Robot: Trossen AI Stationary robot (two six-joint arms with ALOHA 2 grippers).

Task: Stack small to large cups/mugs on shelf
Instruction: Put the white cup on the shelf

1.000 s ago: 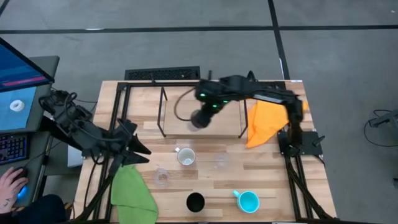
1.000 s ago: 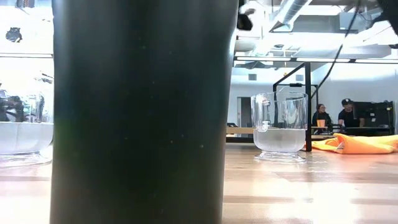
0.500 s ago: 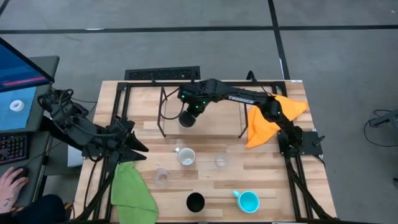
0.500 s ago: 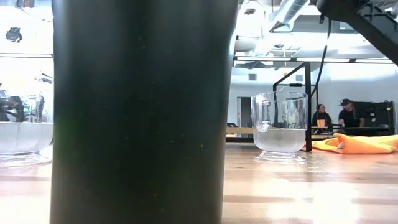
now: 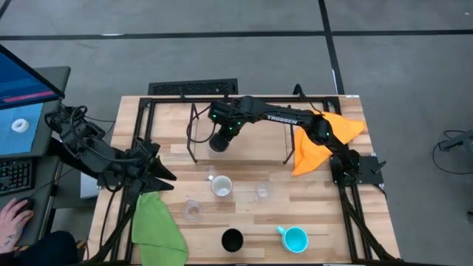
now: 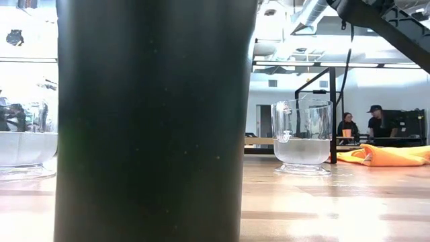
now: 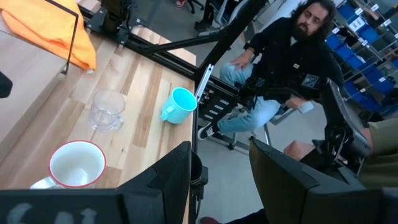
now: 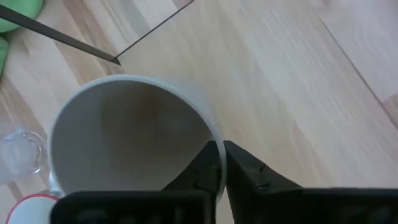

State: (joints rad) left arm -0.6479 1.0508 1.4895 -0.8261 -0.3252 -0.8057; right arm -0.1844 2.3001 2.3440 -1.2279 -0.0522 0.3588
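Pale wooden table [image 5: 318,214] on a grey floor, framed by black rods. Nearest the front edge, black mug [image 5: 232,239] and light blue mug [image 5: 295,239] side by side, apart; black mug filling most of the low view [image 6: 154,121]. Next back, green cloth [image 5: 157,230] at the left, then one clear glass cup [image 5: 192,210] and a second clear glass cup [image 5: 261,191], with the white mug [image 5: 221,186] between them, red-rimmed in the left wrist view [image 7: 77,164]. Left gripper [image 5: 159,177] parked high at the left edge, fingers spread apart, holding nothing. Farther back, right gripper [image 8: 219,163] stretched over the shelf [image 5: 277,142], fingers pinched on the rim of the grey-beige mug [image 8: 127,134], held over the left part of the board. Orange cloth [image 5: 319,142] draped at the shelf's right end. Beyond the table, a seated person [image 7: 280,74].
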